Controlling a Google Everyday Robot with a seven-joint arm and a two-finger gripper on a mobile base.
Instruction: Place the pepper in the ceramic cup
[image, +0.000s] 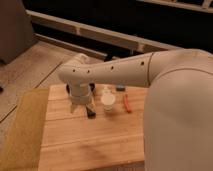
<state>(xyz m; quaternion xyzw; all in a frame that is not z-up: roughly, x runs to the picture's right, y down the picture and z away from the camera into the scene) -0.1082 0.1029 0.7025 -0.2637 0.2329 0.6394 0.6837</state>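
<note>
Hovering over the table (90, 145), our end effector (89, 112) spreads wide, gripping nothing; just right stands the cup (107, 103), the pepper (127, 103) lying outside it, farther right.

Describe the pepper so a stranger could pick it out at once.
On the wooden board, right of the claw and the white cup, lies the pepper. It is the only slim red-orange piece; the block behind it is blue-grey.

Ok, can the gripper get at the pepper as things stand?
Probably yes. The pepper lies uncovered on the wooden board, right of the ceramic cup in the picture. The gripper hangs left of the cup, so it must pass over or around the cup.
</note>
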